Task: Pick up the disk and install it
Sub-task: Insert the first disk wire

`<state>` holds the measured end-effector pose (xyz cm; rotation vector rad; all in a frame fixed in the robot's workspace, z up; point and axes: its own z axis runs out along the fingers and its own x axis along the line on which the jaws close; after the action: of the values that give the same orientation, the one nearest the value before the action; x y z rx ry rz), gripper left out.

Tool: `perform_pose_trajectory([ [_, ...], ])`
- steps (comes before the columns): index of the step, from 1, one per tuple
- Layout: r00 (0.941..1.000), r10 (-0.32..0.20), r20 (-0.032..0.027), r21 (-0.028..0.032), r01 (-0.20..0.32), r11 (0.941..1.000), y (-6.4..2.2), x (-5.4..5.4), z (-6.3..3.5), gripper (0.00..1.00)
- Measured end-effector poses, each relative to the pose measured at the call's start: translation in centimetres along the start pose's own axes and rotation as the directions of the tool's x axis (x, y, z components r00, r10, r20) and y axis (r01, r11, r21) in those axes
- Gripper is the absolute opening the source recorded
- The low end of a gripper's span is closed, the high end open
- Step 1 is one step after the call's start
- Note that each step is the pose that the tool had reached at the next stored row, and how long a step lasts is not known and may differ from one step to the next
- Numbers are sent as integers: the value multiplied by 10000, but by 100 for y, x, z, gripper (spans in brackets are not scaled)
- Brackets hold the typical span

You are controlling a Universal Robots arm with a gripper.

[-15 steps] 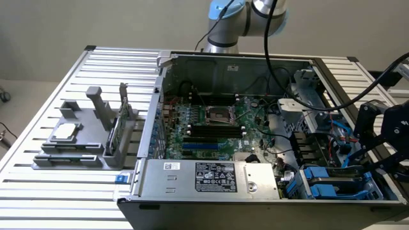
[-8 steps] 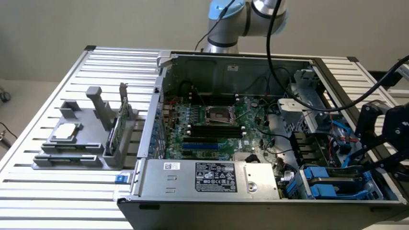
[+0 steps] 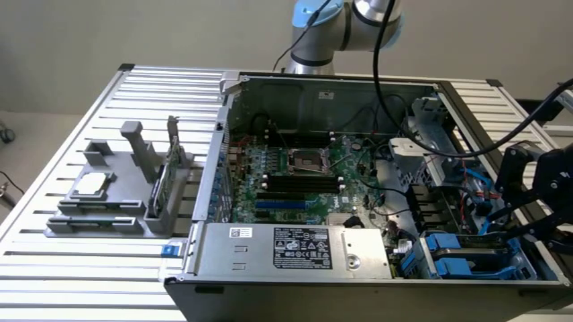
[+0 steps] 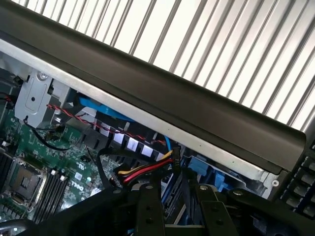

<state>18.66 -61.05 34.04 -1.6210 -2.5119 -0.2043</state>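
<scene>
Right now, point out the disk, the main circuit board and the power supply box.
disk point(image 3: 452, 258), exterior view, on its blue frame.
main circuit board point(image 3: 300, 159), exterior view, on its processor socket.
power supply box point(image 3: 304, 247), exterior view, on its printed label.

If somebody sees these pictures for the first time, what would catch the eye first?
The open computer case on the slatted table, its green motherboard bare in the middle. Next, the black gripper at the exterior view's right, close by the blue carriers in the case's corner.
</scene>
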Motion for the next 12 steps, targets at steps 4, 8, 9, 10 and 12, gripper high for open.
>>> perform_pose_trajectory([
  [4,10000,-1,-21,-9,1,10000,9,-6,13,31],
  [8,10000,-2,-32,-14,2,10000,22,-13,18,31],
  [9,10000,-2,-35,-16,2,10000,23,-14,19,31],
  [10,10000,-2,-37,-17,2,10000,24,-15,20,31],
  [12,10000,-2,-40,-18,2,10000,24,-16,24,29],
])
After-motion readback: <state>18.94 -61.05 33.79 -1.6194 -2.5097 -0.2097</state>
